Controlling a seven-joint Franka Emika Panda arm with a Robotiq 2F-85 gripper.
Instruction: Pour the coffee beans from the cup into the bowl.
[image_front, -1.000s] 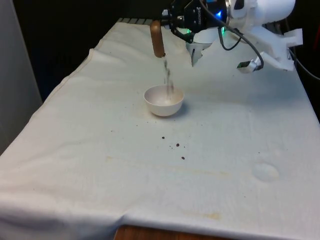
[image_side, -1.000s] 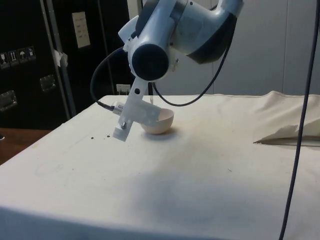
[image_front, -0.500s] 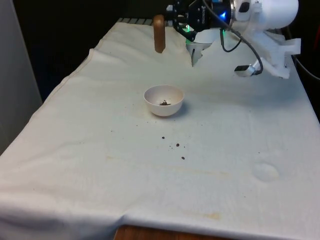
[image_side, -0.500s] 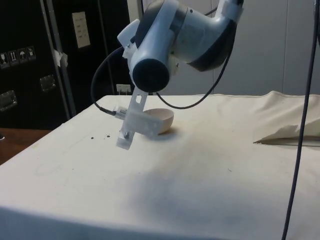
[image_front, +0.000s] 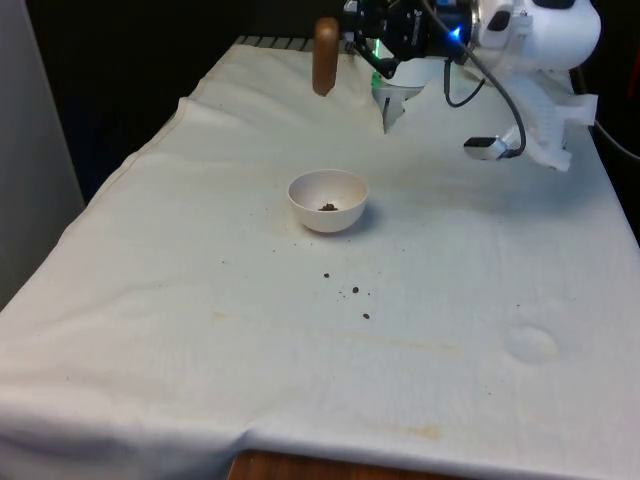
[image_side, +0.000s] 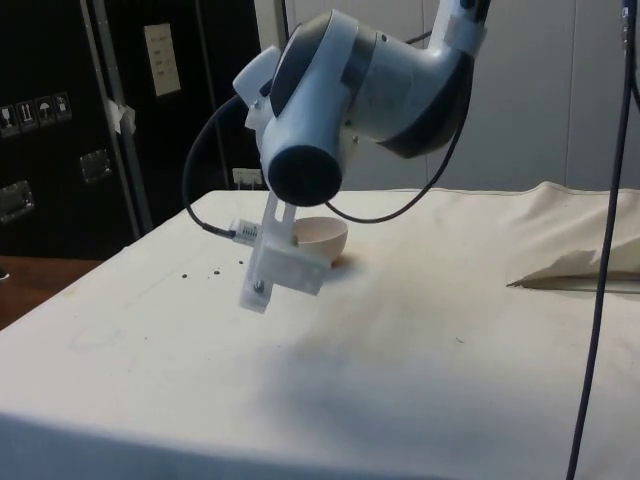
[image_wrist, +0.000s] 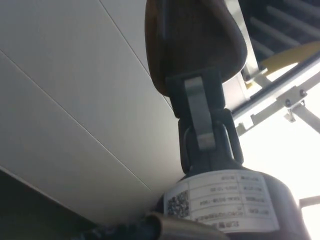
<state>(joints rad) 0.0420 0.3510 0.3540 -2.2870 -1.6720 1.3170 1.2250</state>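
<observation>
A brown cup (image_front: 325, 56) hangs upended high over the far part of the table, held by my gripper (image_front: 352, 42) that is shut on it. In the wrist view a finger (image_wrist: 199, 114) lies across the brown cup (image_wrist: 195, 40). A white bowl (image_front: 327, 200) stands on the cloth below and nearer, with a small heap of coffee beans (image_front: 328, 207) inside. No beans fall from the cup. In the side view the bowl (image_side: 325, 236) peeks out from behind the arm.
A few spilled beans (image_front: 353, 291) lie on the white cloth in front of the bowl. A fold of cloth (image_front: 398, 101) rises at the far end behind the gripper. The table edges (image_front: 130, 165) drop off at the front view's left and right.
A stream of beans fell from the cup into the bowl a second ago and has stopped. The cup has risen and drifted slightly to the front view's right.
</observation>
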